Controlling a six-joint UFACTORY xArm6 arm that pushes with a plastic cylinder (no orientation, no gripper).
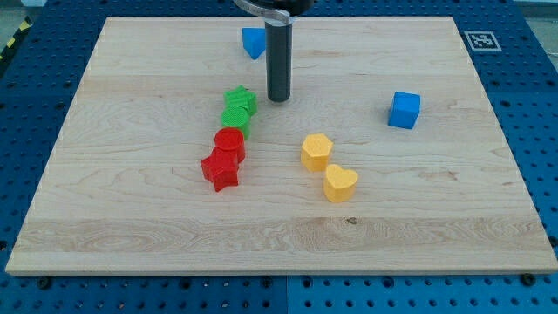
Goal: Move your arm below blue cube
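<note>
A blue cube (404,110) sits at the view's right on the wooden board (131,218). My tip (278,98) rests on the board far to the cube's left, a little higher in the view than the cube's middle. A second blue block (253,41), shape unclear, lies near the top edge, up and left of the tip. A green star (241,100) lies just left of the tip.
Below the green star a green round block (234,121), a red round block (230,142) and a red star (220,169) form a line. A yellow hexagon (316,151) and a yellow heart (340,183) lie near the centre.
</note>
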